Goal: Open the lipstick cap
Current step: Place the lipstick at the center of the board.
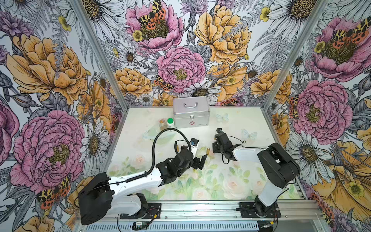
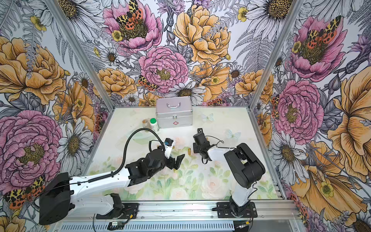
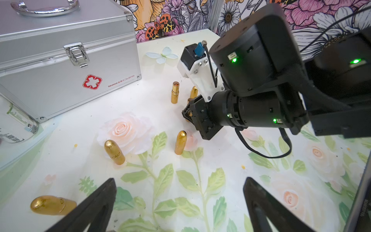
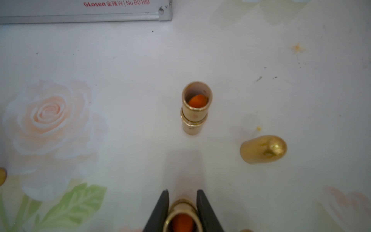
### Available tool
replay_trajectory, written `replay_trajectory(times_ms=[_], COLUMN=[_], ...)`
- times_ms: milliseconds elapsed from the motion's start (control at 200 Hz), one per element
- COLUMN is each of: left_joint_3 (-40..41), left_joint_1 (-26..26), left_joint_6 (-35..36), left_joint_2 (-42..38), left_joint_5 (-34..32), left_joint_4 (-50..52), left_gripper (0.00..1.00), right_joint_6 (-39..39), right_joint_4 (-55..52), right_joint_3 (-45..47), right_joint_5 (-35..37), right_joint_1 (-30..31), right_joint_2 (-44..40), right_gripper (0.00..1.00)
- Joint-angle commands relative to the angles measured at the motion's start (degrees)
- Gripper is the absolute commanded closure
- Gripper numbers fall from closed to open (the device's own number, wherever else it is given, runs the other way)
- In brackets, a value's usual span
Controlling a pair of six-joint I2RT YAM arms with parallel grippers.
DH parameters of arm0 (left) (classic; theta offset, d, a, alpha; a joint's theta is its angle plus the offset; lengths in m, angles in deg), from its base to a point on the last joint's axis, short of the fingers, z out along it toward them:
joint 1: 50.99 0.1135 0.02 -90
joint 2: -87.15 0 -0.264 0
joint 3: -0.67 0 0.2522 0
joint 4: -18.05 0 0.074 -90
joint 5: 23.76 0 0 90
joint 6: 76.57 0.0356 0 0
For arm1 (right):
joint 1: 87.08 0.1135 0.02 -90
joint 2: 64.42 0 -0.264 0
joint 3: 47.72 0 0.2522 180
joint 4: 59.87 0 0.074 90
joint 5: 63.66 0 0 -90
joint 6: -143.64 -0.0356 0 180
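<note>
- I read the worktop as a clock, with 12 at the back wall. The silver case stands at 12, and the lipsticks are gathered around the centre.
- The right gripper hangs a little toward 2 o'clock from the centre. Its jaws are narrow and sit against both sides of an open lipstick tube. The orange stick shows inside, and there is no cap on it.
- A second open tube stands upright near it. A gold bullet-shaped piece is not far from that tube (a loose cap or a whole lipstick, I cannot tell).
- The left gripper hovers a little toward 6 o'clock from the centre, with its jaws wide and nothing between them.
- A capped lipstick stands upright between the two grippers, and another capped one stands near it. A third capped lipstick stands upright close to the left jaws.
- I judge that the held tube is finished and a capped one comes next.
- Such a lipstick looks small, light and stiff, with a glossy round shell, so it may slip or fall over at a small push.
- One pair of jaws should take the lower barrel. The other should take the straight part of the cap near the seam, not the rounded tip, and pull along the axis.
- The stick inside is soft, so the jaws should not touch it.
</note>
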Motion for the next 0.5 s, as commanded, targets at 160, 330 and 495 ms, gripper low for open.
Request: replay_trajectory(times_ms=[160, 330, 495], left_joint_3=[0.29, 0.29, 0.38], left_joint_1=[-0.08, 0.09, 0.36], left_joint_6=[0.38, 0.3, 0.36], left_joint_2=[-2.54, -2.74, -3.72], left_joint_5=[-1.98, -1.89, -1.63], left_joint_4=[-0.44, -0.38, -0.36], left_gripper=[0.01, 0.01, 0.01], right_joint_6=[0.75, 0.92, -0.33], right_joint_4=[0.27, -1.1, -6.14], right_joint_3=[0.08, -0.77, -2.71], right_joint_5=[-0.58, -1.1, -1.37], right_joint_1=[-0.19, -0.29, -0.42], right_joint_2=[-0.39, -2.11, -6.32], right_gripper=[0.7, 0.66, 0.63])
